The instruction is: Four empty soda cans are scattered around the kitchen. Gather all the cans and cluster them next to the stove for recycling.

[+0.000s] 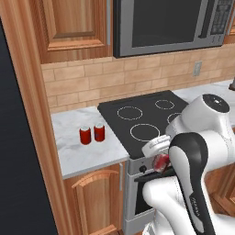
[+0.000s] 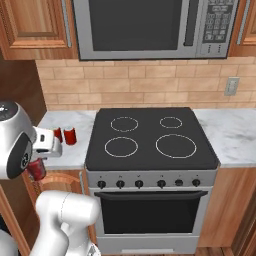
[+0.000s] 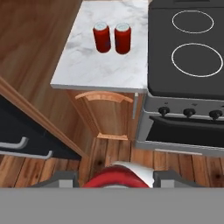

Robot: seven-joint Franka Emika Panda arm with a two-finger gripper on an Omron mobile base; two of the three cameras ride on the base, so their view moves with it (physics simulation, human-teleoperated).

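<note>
Marble counter (image 3: 92, 65) left of the stove (image 3: 188, 48) carries two soda cans (image 3: 102, 37) side by side. Well apart from them, over the wood floor, the gripper (image 3: 117, 179) pinches a third can (image 3: 118, 177) between its fingertips.

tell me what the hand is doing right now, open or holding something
Hand: closed on a small red cylindrical soda can with a silver rim, held out in front of the wooden cabinet door.
</note>
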